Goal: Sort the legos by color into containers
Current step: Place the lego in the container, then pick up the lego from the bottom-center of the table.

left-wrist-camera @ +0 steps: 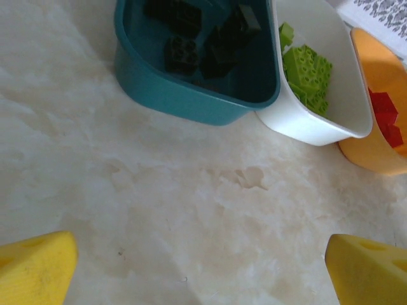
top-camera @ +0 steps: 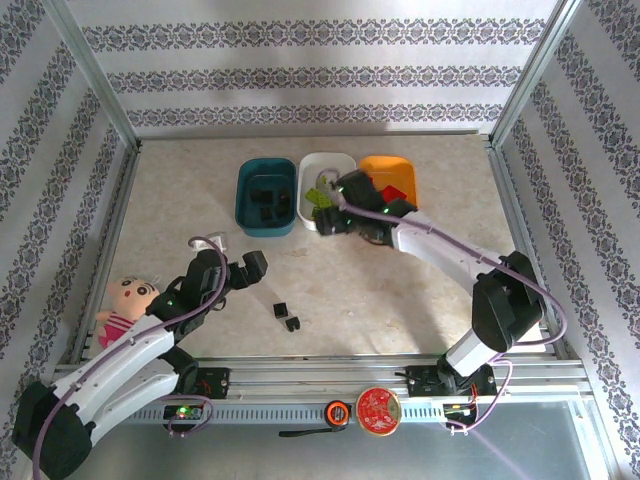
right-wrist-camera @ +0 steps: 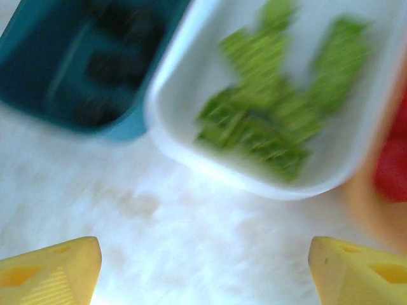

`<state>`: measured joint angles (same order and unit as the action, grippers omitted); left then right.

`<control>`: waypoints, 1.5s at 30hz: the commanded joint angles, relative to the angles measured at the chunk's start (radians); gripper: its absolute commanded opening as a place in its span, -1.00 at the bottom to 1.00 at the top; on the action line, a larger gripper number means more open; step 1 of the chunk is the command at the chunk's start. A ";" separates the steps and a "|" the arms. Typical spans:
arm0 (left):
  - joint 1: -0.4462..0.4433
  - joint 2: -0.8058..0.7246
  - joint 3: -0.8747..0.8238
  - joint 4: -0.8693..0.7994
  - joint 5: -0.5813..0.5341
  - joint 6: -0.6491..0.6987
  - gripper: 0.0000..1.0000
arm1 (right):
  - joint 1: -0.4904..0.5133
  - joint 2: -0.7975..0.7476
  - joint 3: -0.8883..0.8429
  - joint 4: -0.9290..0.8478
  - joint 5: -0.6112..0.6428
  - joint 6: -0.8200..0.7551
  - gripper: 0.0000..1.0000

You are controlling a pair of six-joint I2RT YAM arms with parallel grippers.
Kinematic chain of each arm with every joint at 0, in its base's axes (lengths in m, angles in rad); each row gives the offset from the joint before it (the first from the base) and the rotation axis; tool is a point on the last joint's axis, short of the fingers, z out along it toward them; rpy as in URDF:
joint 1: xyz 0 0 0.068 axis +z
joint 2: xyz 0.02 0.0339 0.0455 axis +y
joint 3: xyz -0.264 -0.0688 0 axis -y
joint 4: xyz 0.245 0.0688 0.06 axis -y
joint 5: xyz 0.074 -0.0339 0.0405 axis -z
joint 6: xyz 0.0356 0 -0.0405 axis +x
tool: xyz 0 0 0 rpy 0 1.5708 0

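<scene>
Yellow fingertips (left-wrist-camera: pixel 35 267) of my left gripper (left-wrist-camera: pixel 203 273) stand wide apart with nothing between them, above bare marbled table (left-wrist-camera: pixel 159 210) and facing the three trays. My right gripper (right-wrist-camera: pixel 203 270) is likewise spread and empty; its own view is blurred, but it hangs at the near edge of the white tray (right-wrist-camera: pixel 191 159). From above, the sort looks close to finished. The teal tray (top-camera: pixel 265 228), the white tray and the orange tray (top-camera: pixel 395 165) sit side by side at the far middle of the table. The left wrist view shows black bricks (left-wrist-camera: pixel 181 54) in the teal one, green bricks (left-wrist-camera: pixel 308 73) in the white one and red bricks (left-wrist-camera: pixel 385 117) in the orange one, with no colour visibly mixed into another's tray. What I judge is left: two black bricks (top-camera: pixel 286 316) lie loose on the table, touching or nearly so, well short of the trays and just to the right of my left gripper. I see no other loose brick. Both belong in the teal tray, and my left arm is the nearer to them. At the left edge lies a small doll (top-camera: pixel 125 305), which is no part of the sort.
</scene>
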<state>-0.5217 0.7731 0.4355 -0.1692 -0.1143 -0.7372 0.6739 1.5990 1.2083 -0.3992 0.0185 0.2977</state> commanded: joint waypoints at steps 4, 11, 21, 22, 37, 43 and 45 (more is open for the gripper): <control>0.003 -0.068 -0.020 -0.078 -0.108 -0.019 0.99 | 0.190 0.040 -0.093 -0.004 -0.099 -0.039 0.70; 0.004 -0.108 -0.018 -0.121 -0.149 -0.019 0.99 | 0.325 0.163 -0.071 0.020 -0.126 -0.033 0.70; 0.004 -0.152 -0.011 -0.202 -0.222 -0.038 0.99 | 0.410 0.297 0.024 0.034 -0.104 -0.070 0.69; 0.004 -0.159 -0.012 -0.205 -0.228 -0.040 0.99 | 0.411 0.305 0.029 0.035 -0.101 -0.071 0.68; 0.004 -0.180 -0.014 -0.220 -0.237 -0.033 0.99 | 0.422 0.342 0.025 0.049 -0.124 -0.085 -0.02; 0.003 -0.179 -0.009 -0.228 -0.237 -0.030 0.99 | 0.384 0.286 0.031 0.097 -0.157 -0.059 -0.27; 0.004 -0.182 -0.005 -0.237 -0.237 -0.031 0.99 | 0.359 0.256 0.036 0.112 -0.164 -0.055 -0.29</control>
<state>-0.5217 0.6003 0.4248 -0.3611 -0.3267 -0.7650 1.0634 1.9251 1.2285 -0.3302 -0.1200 0.2287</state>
